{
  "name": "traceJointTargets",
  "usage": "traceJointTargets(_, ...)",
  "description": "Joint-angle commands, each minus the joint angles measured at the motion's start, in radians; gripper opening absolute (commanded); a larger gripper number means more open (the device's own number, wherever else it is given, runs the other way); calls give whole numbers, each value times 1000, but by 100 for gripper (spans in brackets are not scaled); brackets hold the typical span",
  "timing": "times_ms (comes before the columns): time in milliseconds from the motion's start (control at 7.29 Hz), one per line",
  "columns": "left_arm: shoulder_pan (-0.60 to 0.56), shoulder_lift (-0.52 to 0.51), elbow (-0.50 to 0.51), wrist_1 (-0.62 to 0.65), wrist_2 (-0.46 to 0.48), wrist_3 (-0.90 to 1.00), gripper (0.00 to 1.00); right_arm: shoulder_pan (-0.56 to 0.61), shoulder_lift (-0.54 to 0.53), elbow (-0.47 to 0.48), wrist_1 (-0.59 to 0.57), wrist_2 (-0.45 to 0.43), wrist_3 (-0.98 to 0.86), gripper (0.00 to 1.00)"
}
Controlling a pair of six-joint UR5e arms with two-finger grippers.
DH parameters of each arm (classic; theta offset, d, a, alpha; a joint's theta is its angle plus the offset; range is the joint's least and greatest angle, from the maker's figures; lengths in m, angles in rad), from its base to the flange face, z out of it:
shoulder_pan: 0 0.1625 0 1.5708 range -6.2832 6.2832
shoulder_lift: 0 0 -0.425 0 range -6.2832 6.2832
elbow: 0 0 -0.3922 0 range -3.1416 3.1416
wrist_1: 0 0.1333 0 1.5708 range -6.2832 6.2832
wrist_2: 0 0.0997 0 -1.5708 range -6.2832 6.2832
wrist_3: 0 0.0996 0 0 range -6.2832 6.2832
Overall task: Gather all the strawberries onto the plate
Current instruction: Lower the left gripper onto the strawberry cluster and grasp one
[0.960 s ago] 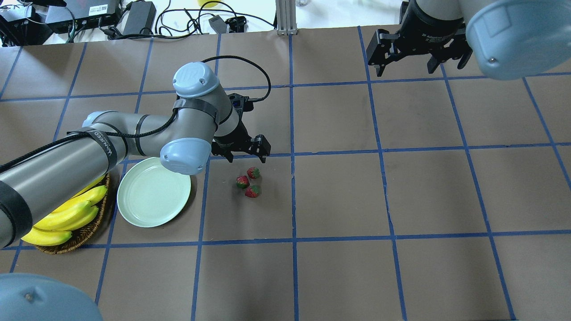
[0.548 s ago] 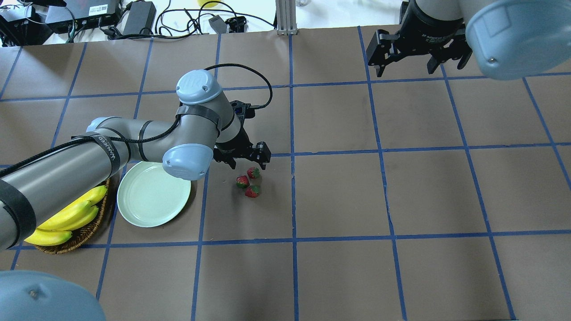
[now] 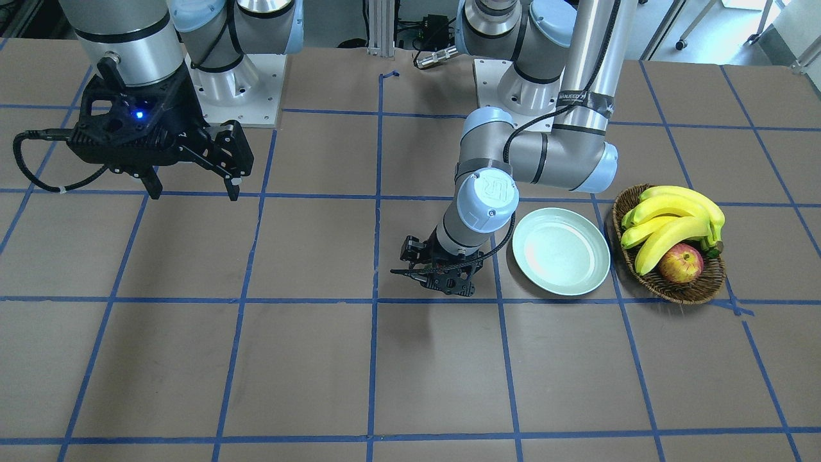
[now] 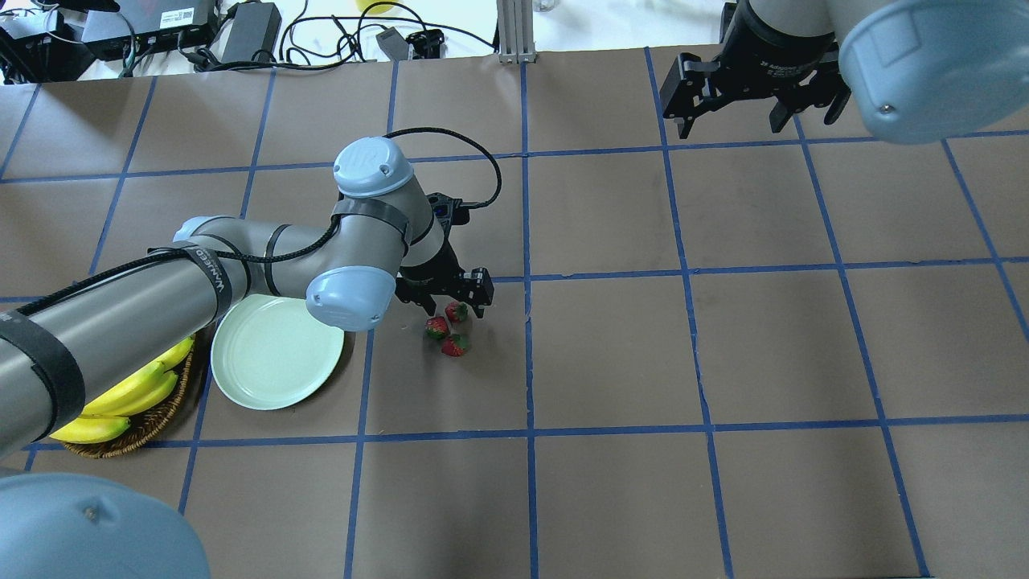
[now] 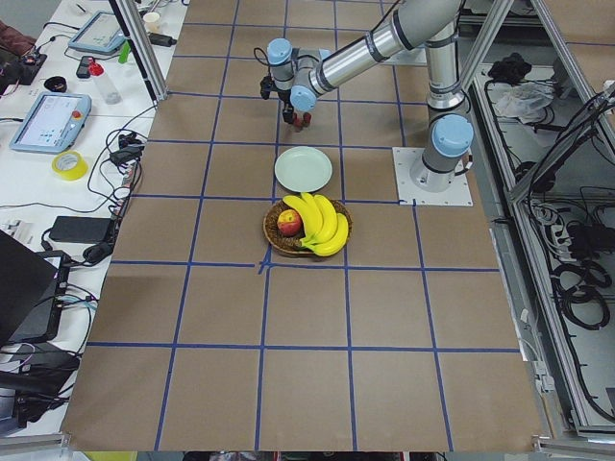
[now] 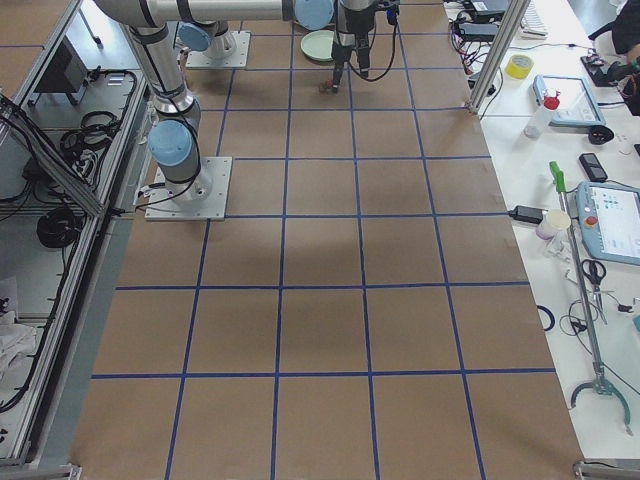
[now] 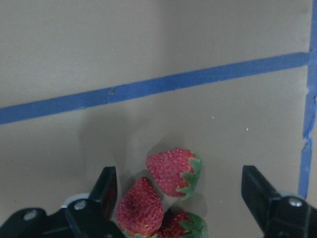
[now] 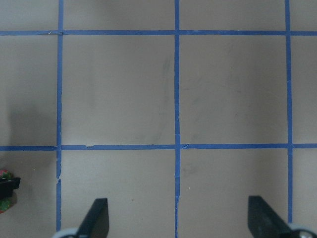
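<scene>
Seen from overhead, three strawberries [image 4: 436, 327] lay in a tight cluster on the brown bench [image 4: 611, 362], outside the plate [image 4: 277, 362] and near its 3 o'clock side. The left fingers [image 7: 106, 191] were spread wide and low, one on either side of the berry at the cluster's 12 o'clock, gripping nothing. The right fingers [image 8: 96, 218] hung wide apart and empty, well away at about 2 o'clock from the berries. A basket [image 4: 153, 418] sat just beside the plate.
</scene>
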Motion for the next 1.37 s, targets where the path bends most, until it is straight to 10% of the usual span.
traceJointTargets(0, -1, -5, 1, -5, 2, 6, 32, 0, 0, 0, -1, 0, -2, 100)
traceJointTargets(137, -1, -7, 3, -5, 0, 6, 5, 1, 0, 0, -1, 0, -2, 100)
traceJointTargets(274, -1, -7, 6, -5, 0, 7, 0, 0, -1, 0, 0, 0, -2, 100)
traceJointTargets(823, 29, 39, 130, -85, 69, 12, 0, 0, -1, 0, 2, 0, 8, 100)
traceJointTargets(1234, 280, 68, 164, -224, 181, 98, 0, 2, 0, 0, -1, 0, 7, 100)
